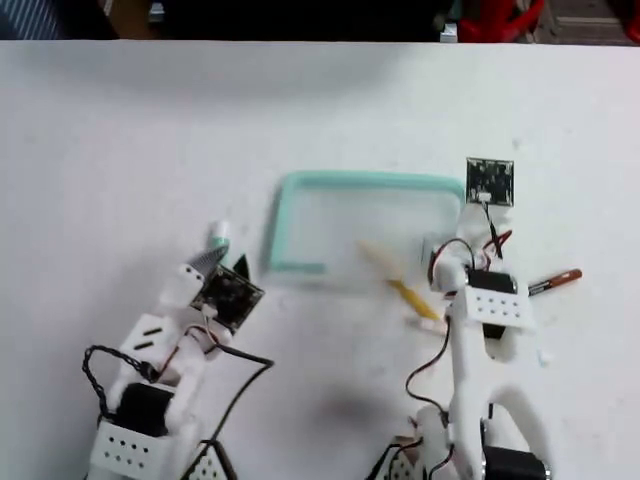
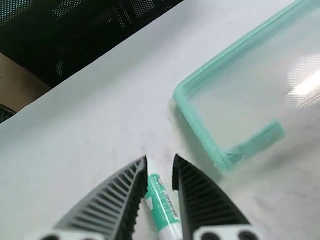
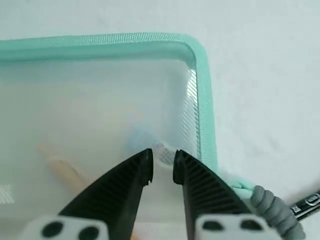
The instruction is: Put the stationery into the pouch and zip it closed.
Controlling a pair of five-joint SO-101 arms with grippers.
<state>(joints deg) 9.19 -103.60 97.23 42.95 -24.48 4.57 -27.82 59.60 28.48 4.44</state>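
R gripper (image 3: pixel 162 162) over pouch (image 1: pixel 372 181) end; pencil (image 1: pixel 398 279) sticks out near edge.

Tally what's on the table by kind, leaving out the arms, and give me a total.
pouch: 1
glue stick: 1
pencil: 1
pen: 1
Total: 4
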